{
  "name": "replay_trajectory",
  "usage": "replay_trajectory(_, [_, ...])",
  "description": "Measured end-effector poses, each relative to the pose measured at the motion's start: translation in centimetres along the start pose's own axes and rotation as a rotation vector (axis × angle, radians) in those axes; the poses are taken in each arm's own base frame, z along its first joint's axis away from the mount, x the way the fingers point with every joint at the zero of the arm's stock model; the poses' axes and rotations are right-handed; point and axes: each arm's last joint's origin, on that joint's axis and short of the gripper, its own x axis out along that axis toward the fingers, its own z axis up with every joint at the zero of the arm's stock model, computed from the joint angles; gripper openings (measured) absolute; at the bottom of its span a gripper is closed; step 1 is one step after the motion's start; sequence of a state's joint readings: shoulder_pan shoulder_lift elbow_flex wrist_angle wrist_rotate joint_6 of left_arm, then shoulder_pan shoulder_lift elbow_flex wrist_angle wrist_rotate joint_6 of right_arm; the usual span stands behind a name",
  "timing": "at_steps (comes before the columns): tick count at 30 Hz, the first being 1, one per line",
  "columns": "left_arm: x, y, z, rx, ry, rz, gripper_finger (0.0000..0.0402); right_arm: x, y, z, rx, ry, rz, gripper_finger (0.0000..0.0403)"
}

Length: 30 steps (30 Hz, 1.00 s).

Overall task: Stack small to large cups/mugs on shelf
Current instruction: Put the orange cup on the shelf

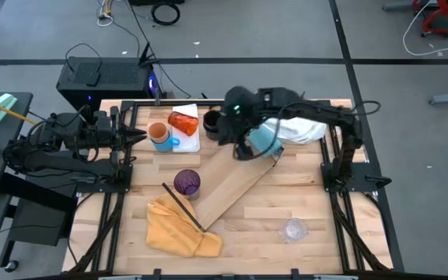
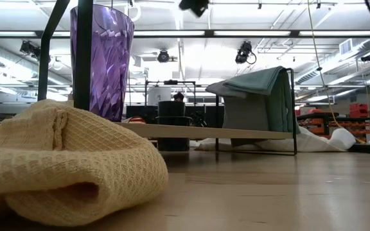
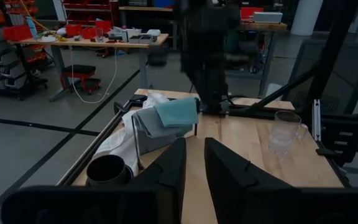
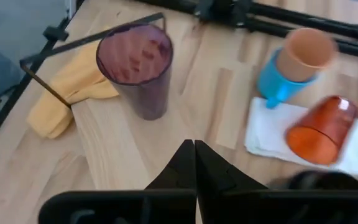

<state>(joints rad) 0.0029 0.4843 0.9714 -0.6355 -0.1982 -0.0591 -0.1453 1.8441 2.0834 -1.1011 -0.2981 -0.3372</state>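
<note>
A yellow cloth (image 2: 63, 160) lies nearest, the purple cup (image 1: 187, 182) upright on the shelf (image 1: 228, 183) behind it. Above the shelf's far end hovers the right gripper (image 4: 194, 163), clenched empty. Left gripper (image 3: 194, 165) waits slightly parted, empty, beside the orange cup (image 1: 159, 132) nested in the blue mug (image 1: 165, 142).

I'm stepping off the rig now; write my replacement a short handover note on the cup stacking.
Left gripper: at the table's left edge, empty, fingers slightly apart.
Right gripper: shut, empty, over the upper end of the shelf.
Purple cup: upright on the shelf.
Orange cup sits inside the blue mug, off the shelf.
Red-orange tumbler: on its side on the white pad.
Black mug: beside the pad.
Done: one nested pair. Left: nest the rest and put the stack on the shelf.
</note>
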Motion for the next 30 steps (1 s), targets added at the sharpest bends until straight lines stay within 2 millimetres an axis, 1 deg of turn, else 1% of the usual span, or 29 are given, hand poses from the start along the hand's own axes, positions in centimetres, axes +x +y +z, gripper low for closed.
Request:
replay_trajectory(5, [0.0, 0.0, 0.0, -0.061, 0.0, -0.001, 0.0062, -4.9, 1.2, -0.3, 0.06, -0.042, -0.047, 0.0])
replay_trajectory(8, [0.0, 0.0, 0.0, -0.073, 0.0, 0.0, 0.0064, -6.9, 2.5, -0.4, 0.085, -0.069, -0.042, 0.0])
replay_trajectory(11, [0.3, -0.1, 0.0, -0.086, 0.01, 0.001, 0.0067, -8.3, 3.8, -0.5, 0.101, -0.082, -0.046, 0.0001])
replay_trajectory(15, [1.1, -0.2, 0.0, -0.081, 0.039, 0.003, 0.0067, -9.4, 5.4, -0.6, 0.107, -0.073, -0.09, 0.0002])
replay_trajectory(20, [2.2, -0.4, 0.0, -0.078, 0.064, 0.006, 0.0063, -10.3, 6.8, -0.9, 0.135, -0.047, -0.108, 0.0002])
replay_trajectory(26, [2.8, -0.7, 0.2, -0.086, 0.054, -0.034, 0.0064, -11.4, 8.6, -1.5, 0.154, -0.015, -0.116, 0.0008])
replay_trajectory(30, [2.9, -0.7, 0.2, -0.096, 0.058, -0.033, 0.0066, -11.8, 9.6, -1.8, 0.167, 0.014, -0.113, 0.0014])
